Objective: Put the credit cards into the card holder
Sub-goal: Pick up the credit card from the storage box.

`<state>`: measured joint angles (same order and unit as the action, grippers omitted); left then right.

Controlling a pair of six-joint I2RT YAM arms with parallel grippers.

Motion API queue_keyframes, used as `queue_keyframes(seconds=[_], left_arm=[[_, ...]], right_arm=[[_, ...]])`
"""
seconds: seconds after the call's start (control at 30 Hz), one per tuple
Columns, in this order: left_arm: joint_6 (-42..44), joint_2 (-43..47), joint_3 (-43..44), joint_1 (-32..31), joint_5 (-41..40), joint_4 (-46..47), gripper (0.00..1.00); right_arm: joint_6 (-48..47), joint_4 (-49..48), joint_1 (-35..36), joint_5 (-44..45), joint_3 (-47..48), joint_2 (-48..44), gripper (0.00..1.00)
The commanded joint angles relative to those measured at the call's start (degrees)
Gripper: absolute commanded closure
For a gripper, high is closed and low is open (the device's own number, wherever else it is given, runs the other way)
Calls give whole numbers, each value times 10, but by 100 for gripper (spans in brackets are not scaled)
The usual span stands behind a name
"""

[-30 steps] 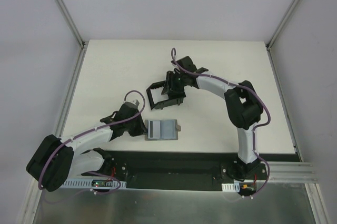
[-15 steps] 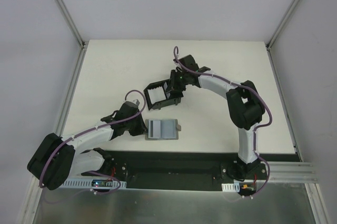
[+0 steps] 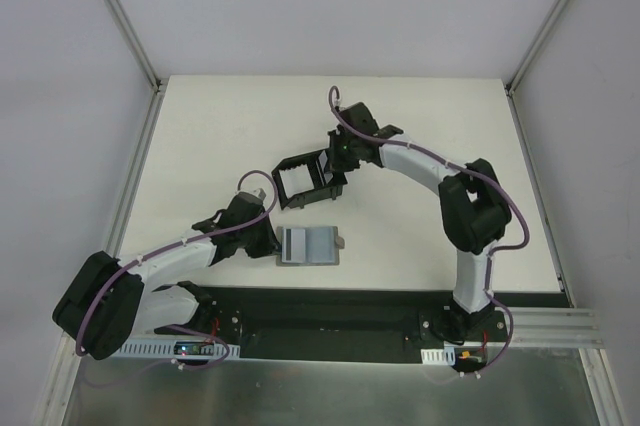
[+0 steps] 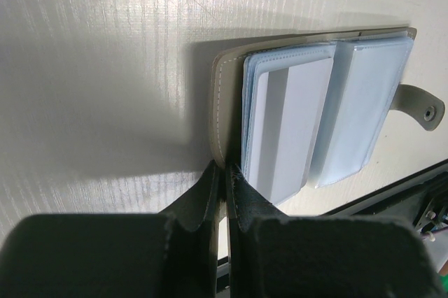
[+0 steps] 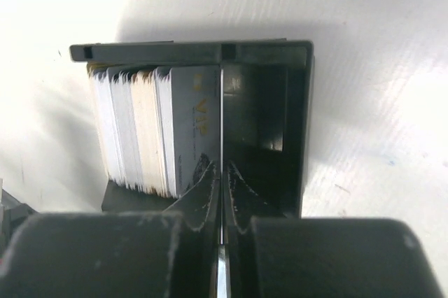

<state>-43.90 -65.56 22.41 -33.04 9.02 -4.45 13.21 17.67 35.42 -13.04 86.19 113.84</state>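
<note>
Your right pincer [image 5: 221,168] sits shut inside the card holder [image 5: 192,51], credit cards [image 5: 140,130] just left of it, and your left pincer [image 4: 224,172] clamps the grey wallet [image 4: 218,102] ahead.

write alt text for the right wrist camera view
The right gripper, fingers shut together, reaches into the black card holder on a white table. A stack of cards stands on edge in the holder's left half; the right half holds none. A thin edge runs from between the fingertips to the far wall, card or divider unclear.
</note>
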Motion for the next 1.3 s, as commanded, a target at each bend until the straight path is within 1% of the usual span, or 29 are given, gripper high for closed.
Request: queue_keyframes(seconds=[0.0,0.1,0.2,0.27,0.33,0.5,0.63,0.77,0.87,0.97,1.27], left_arm=[[24,-12,-4,-4,-15,-32,100],[24,-11,-6,-4,-14,-32,100],[25,-10,-9,-3,-15,-32,100],[27,-10,-9,-4,-13,-31,100],[28,-9,-11,-4,-11,-32,100],[26,0,-17,-4,-10,-31,100],[25,0,-18,-4,-9,-33,100],[22,0,-22,-4,-7,-33,100],[19,7,-28,-4,-8,-32,100],[19,13,-35,-4,-8,-33,100],[17,13,-36,-4,-8,-33,100]], right_arm=[[-37,-24,14,92,-29,-115,100],[-31,-57,25,109,-69,-170,100],[-8,-45,37,127,-88,-204,99],[22,-46,44,118,-107,-227,100],[65,-54,48,107,-145,-251,99],[126,-62,75,101,-247,-311,100],[169,-72,137,127,-320,-343,100],[211,-70,198,222,-351,-335,100],[232,-53,226,263,-355,-320,100],[232,-38,242,297,-355,-315,100],[226,-24,255,311,-343,-275,100]])
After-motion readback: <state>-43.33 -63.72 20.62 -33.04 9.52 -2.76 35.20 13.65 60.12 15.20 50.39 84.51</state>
